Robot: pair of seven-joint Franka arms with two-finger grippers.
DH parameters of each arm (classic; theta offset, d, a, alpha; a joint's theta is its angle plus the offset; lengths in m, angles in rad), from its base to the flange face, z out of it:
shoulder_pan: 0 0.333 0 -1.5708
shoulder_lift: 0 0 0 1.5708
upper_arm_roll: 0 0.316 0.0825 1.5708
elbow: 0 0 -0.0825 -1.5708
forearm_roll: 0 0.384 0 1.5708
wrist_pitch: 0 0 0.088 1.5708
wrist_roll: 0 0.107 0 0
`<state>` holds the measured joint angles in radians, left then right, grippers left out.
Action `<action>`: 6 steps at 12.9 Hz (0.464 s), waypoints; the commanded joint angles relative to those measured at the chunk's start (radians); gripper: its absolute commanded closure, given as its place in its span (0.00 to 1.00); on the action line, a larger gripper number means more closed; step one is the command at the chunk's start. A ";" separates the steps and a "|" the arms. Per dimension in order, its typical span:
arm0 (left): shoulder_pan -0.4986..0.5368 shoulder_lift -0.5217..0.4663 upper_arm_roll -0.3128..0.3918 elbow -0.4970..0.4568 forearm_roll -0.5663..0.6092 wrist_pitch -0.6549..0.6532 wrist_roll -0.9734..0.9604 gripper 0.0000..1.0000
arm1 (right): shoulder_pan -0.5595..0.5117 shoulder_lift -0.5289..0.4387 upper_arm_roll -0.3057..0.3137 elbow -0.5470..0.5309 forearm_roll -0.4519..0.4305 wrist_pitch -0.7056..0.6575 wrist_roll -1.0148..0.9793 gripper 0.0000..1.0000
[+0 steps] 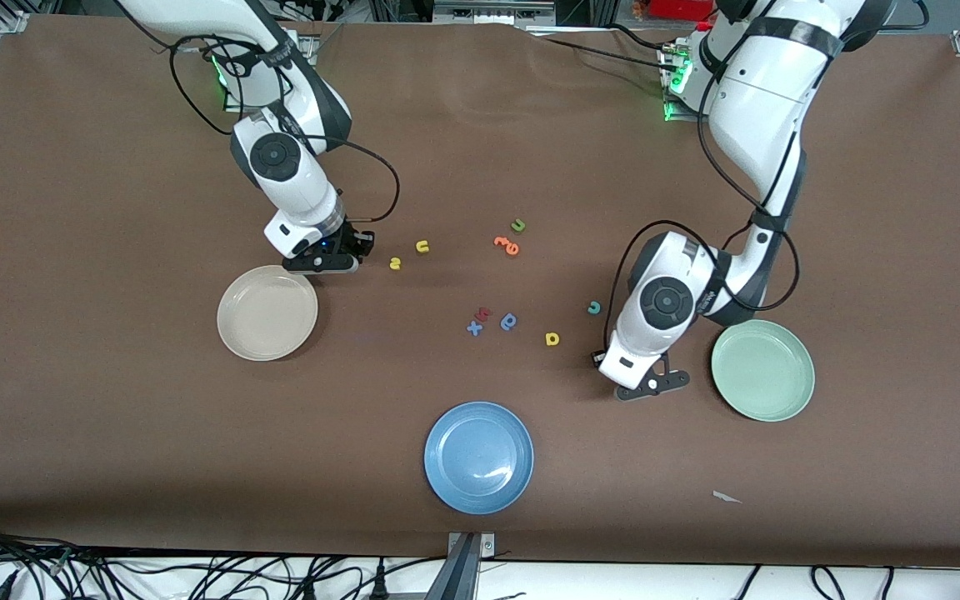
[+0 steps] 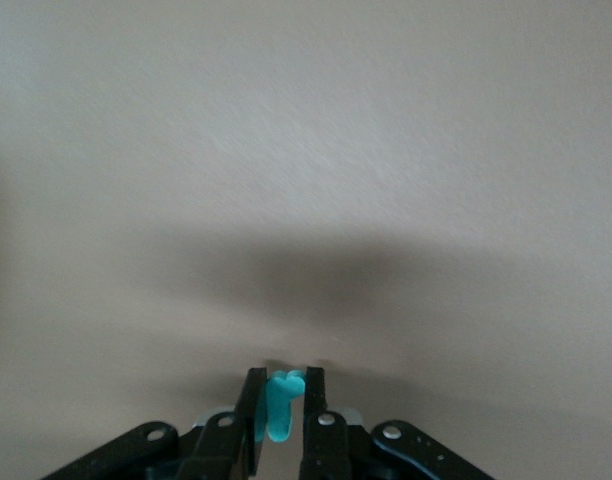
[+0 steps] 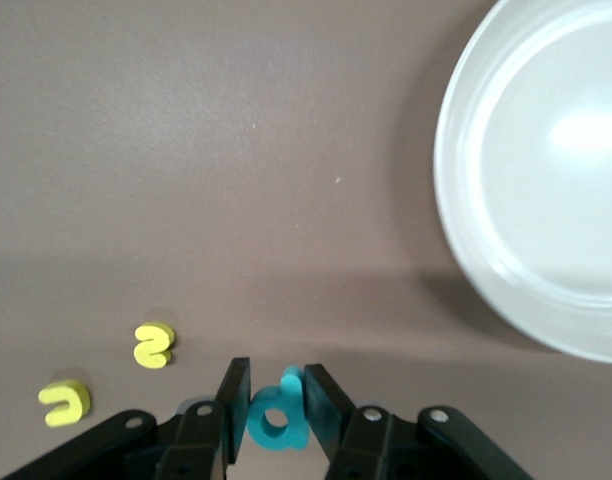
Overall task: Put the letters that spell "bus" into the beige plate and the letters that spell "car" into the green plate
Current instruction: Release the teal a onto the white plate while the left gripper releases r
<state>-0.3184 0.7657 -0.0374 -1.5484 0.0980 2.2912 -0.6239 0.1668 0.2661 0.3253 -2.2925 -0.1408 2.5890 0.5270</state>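
A brown desk [image 1: 113,433] carries everything. A blue plate [image 1: 478,457] sits near the front camera, about midway between the desk's two ends. Farther from the camera than that plate lies a small cluster: a blue x [image 1: 474,328], a reddish letter [image 1: 484,313] touching it, and a dark blue looped letter [image 1: 509,322] just beside them. Farther still lie an orange letter [image 1: 507,244] and a green u [image 1: 518,224], close together. A pale scrap [image 1: 727,497] lies near the front edge, toward the left arm's end.
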 commanded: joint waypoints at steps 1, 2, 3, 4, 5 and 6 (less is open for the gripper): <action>0.079 -0.072 -0.004 -0.019 0.031 -0.085 0.192 1.00 | -0.009 -0.045 -0.085 -0.007 -0.005 -0.030 -0.210 1.00; 0.120 -0.097 -0.006 -0.024 0.031 -0.108 0.273 1.00 | -0.010 -0.044 -0.113 0.002 0.003 -0.030 -0.290 1.00; 0.157 -0.109 -0.006 -0.027 0.031 -0.116 0.356 1.00 | -0.015 -0.044 -0.138 0.008 0.003 -0.030 -0.338 1.00; 0.198 -0.115 -0.006 -0.035 0.031 -0.115 0.433 1.00 | -0.027 -0.041 -0.167 0.011 0.003 -0.029 -0.388 1.00; 0.241 -0.114 -0.007 -0.041 0.032 -0.110 0.508 1.00 | -0.033 -0.035 -0.186 0.024 0.003 -0.029 -0.444 1.00; 0.267 -0.114 -0.007 -0.044 0.031 -0.102 0.571 1.00 | -0.042 -0.025 -0.193 0.039 0.004 -0.029 -0.478 1.00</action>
<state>-0.1054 0.6764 -0.0289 -1.5532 0.0987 2.1848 -0.1653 0.1354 0.2278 0.1434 -2.2842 -0.1405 2.5669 0.1240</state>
